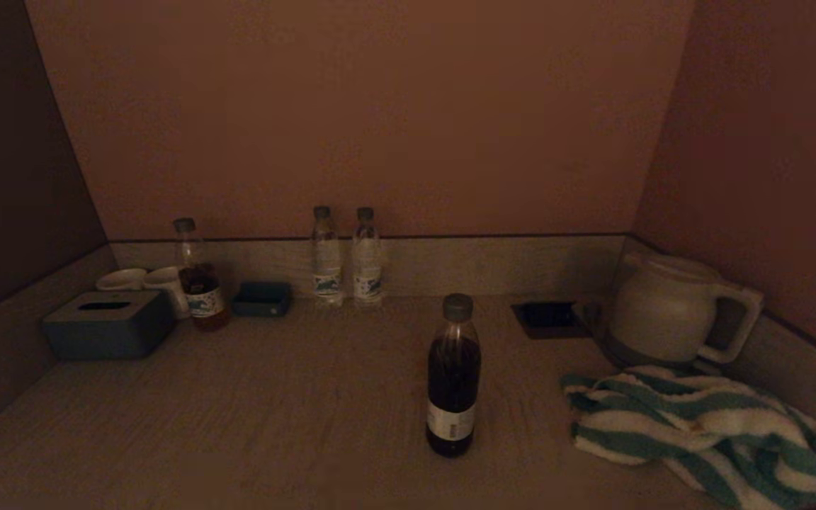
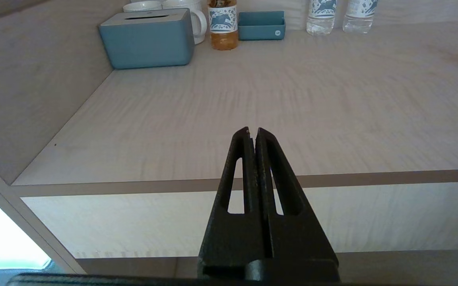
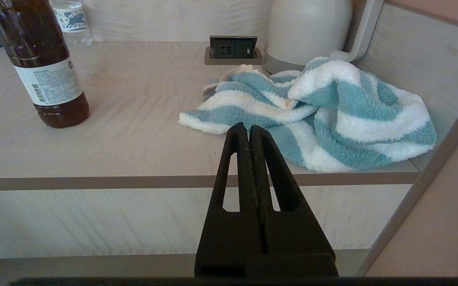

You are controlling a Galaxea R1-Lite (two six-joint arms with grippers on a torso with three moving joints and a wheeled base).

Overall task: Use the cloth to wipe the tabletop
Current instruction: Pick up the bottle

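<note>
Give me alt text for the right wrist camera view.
The shut right gripper hangs off the front edge of the tabletop, pointing at the crumpled cloth. Behind the cloth stand a white kettle and a socket; a dark bottle stands apart.

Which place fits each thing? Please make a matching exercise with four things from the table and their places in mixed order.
Things:
1. cloth
2. kettle
3. tissue box
4. dark bottle

Places:
a. far left, in front of the cups
b. near right corner
c. alone, mid-table
d. behind the cloth, by the right wall

Pairs: 1-b, 2-d, 3-a, 4-c
</note>
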